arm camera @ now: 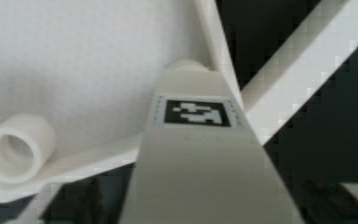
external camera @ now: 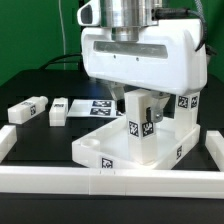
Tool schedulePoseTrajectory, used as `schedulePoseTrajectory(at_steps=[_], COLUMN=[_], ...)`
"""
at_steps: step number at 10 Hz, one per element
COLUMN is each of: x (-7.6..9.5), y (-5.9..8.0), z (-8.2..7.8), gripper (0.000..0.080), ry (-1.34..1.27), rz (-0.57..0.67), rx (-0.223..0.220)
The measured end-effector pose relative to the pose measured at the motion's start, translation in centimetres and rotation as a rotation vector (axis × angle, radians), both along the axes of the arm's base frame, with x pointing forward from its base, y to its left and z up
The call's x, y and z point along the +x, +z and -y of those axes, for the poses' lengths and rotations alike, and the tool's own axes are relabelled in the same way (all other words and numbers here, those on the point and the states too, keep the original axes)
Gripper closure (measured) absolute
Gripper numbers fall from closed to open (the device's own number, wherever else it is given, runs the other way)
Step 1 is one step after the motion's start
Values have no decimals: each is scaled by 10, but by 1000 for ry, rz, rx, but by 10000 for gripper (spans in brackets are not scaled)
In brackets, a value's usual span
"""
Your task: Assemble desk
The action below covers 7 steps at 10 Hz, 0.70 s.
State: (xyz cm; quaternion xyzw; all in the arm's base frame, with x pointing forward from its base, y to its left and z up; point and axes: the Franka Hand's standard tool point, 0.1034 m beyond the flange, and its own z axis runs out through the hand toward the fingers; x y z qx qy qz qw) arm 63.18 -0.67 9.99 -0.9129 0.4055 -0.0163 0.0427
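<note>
The markings we can make out are black-and-white square tags: one on the upright leg [external camera: 141, 128] [arm camera: 197, 165], sharp in the wrist view, and others on the tabletop [external camera: 105, 150] [arm camera: 87, 70] rim, the two loose legs [external camera: 28, 108] [external camera: 60, 110] and the marker board [external camera: 100, 104].

The arm points straight down over the tabletop, with the gripper [external camera: 140, 104] straddling the top of the upright leg. In the wrist view, dark blurred tips sit off either side of the leg with a gap between, so we think the jaws stand apart and hold nothing, though the blur leaves some doubt.

The tabletop lies flat on the dark bench [external camera: 40, 135], its raised rim up, and a round corner socket [arm camera: 16, 150] shows close to the camera. The leg stands upright on it. A second leg [external camera: 184, 112] stands at the corner toward the exterior view's right. The loose legs lie on their sides toward the exterior view's left, near the marker board. White rails [external camera: 100, 183] border the bench, and the backdrop is green.
</note>
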Motion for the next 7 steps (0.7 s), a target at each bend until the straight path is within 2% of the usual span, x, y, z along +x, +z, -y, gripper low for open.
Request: schedulePoseTrajectory(at_steps=[4, 7], x=[0, 0], y=[1, 2], z=[-14, -13], gripper=[152, 150], ry=[377, 634], rz=[23, 40], rx=[-28, -46])
